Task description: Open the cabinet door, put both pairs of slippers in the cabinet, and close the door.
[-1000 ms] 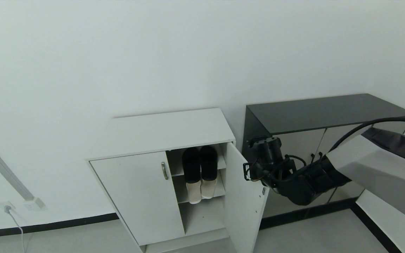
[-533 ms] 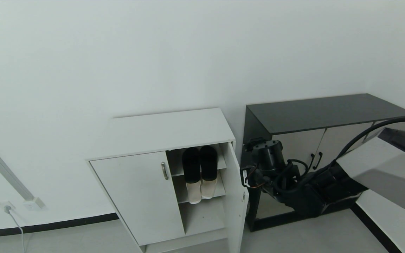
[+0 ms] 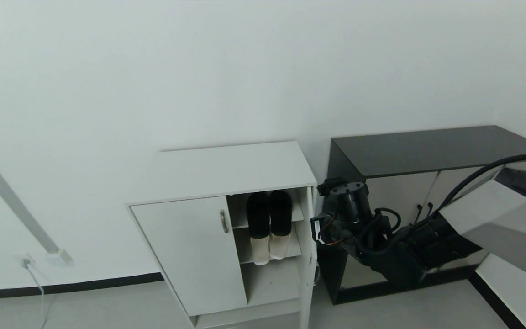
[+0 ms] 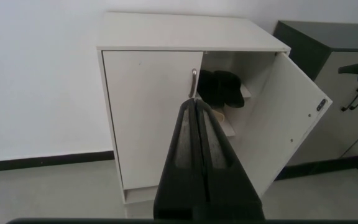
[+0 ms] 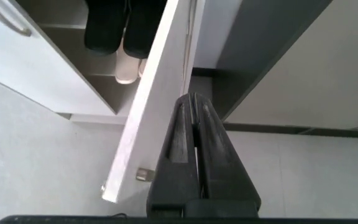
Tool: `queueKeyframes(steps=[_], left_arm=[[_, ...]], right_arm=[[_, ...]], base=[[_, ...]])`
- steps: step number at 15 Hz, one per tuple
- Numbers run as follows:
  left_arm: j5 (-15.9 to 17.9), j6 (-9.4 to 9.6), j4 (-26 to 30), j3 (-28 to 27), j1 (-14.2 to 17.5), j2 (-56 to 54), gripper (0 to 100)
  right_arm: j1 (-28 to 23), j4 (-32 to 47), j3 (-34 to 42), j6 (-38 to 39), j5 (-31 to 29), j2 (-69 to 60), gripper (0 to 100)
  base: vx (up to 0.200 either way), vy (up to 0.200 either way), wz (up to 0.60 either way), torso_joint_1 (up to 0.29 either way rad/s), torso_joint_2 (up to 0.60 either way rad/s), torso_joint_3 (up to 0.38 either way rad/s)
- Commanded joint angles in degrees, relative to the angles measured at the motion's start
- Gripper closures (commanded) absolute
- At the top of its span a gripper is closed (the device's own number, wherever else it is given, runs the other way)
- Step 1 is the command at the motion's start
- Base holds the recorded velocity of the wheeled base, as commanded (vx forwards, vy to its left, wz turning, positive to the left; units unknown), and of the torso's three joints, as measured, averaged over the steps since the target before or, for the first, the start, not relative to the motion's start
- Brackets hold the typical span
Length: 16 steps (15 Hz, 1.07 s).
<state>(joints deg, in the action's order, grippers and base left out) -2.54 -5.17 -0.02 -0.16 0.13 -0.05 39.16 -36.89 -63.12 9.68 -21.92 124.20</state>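
well, head view: slippers [image 3: 270,224] stand on a shelf [image 3: 293,245] inside the cabinet [image 3: 226,169], door [image 3: 310,274] ajar, my right gripper [image 3: 316,228] just beside it. left wrist view: my left gripper [image 4: 195,102] pressed together, well apart from the cabinet. right wrist view: right gripper pressed together beside the door.

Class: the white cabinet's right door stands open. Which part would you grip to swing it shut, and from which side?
Take the free vertical edge near the handle, farthest from the hinges. The door juts out with its outer face toward the black cabinet, so come from that side, where the right gripper is.
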Motion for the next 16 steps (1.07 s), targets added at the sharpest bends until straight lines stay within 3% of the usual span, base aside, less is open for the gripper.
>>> queueKeyframes(steps=[1,7,16], left_arm=[[0.0,-0.02,0.0,0.0,0.0,0.0,100],[0.0,-0.02,0.0,0.0,0.0,0.0,100],[0.0,-0.02,0.0,0.0,0.0,0.0,100]], right_arm=[[0.1,0.1,0.2,0.0,0.4,0.1,100],[-0.7,-1.1,1.2,-1.2,0.3,0.0,100],[-7.1,-2.4,7.8,-4.7,-0.1,-1.7,100]], base=[[0.000,0.000,0.60,0.007,0.01,-0.002],[0.000,0.000,0.00,0.000,0.00,0.000],[0.000,0.000,0.00,0.000,0.00,0.000]])
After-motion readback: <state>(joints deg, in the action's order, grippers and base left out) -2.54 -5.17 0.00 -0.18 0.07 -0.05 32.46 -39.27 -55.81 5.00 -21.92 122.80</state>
